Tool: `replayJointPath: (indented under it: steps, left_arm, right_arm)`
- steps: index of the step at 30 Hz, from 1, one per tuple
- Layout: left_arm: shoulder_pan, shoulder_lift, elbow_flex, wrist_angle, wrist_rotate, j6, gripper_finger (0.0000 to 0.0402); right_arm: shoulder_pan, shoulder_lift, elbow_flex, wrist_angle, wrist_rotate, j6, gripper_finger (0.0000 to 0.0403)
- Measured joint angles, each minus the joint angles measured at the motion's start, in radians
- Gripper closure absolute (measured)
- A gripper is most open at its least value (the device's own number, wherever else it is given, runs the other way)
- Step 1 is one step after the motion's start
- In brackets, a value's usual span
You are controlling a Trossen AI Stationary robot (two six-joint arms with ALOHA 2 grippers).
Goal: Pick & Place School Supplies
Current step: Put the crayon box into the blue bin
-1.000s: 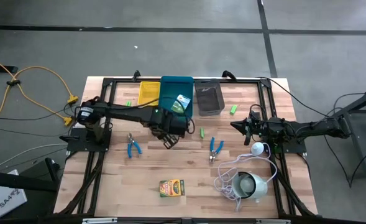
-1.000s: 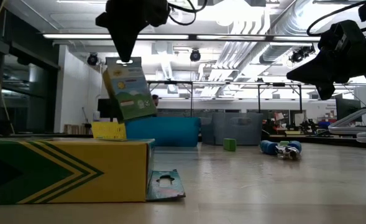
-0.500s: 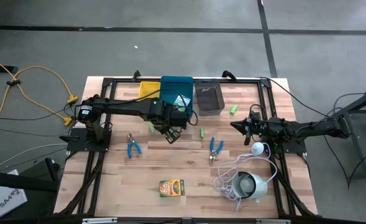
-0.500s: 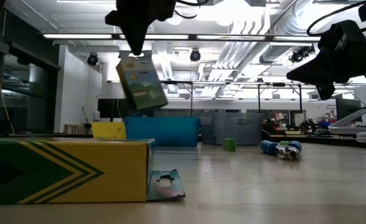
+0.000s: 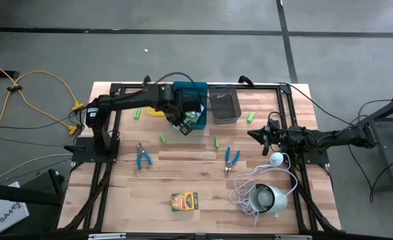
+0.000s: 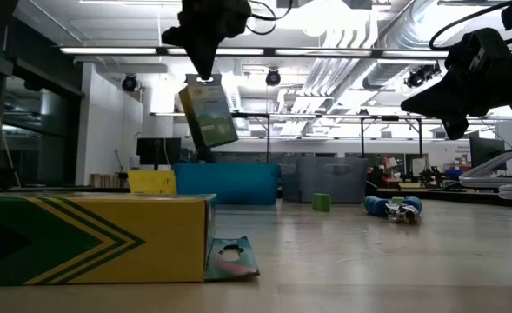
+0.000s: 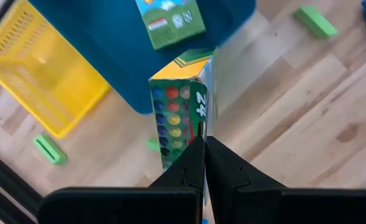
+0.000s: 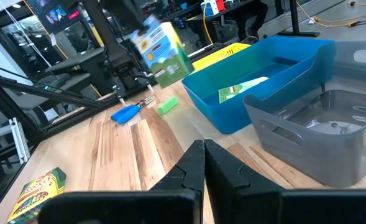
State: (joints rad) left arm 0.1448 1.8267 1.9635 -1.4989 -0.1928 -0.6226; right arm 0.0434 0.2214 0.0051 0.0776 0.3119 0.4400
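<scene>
blue bin [image 5: 197,91] centred at table's [image 5: 209,193] far edge. yellow bin [image 5: 157,99] touching its left side, grey bin [image 5: 224,105] just right. White round device [image 5: 264,198] with coiled cord well toward near-right corner from blue bin.

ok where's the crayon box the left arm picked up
In the high view it hangs from the shut left gripper at the blue bin's near edge: crayon box held in the air.

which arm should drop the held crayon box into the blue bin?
Left. Its gripper is shut on the crayon box, at the blue bin. Right gripper is shut, empty, parked at the table's right edge.
</scene>
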Motion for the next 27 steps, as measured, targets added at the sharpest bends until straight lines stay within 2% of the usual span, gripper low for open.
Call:
replayJointPath:
  steps: [14, 21, 27]
  left_arm:
    - [0.229, 0.038, 0.002, 0.101, -0.005, 0.279, 0.0401]
    - [0.275, 0.119, 0.002, 0.242, -0.004, 0.446, 0.0401]
    - [0.299, 0.171, 0.001, 0.332, -0.033, 0.528, 0.0401]
  right_arm:
    - [0.000, 0.000, 0.000, 0.000, 0.000, 0.000, 0.0400]
    - [0.000, 0.000, 0.000, 0.000, 0.000, 0.000, 0.0400]
    - [0.000, 0.000, 0.000, 0.000, 0.000, 0.000, 0.0400]
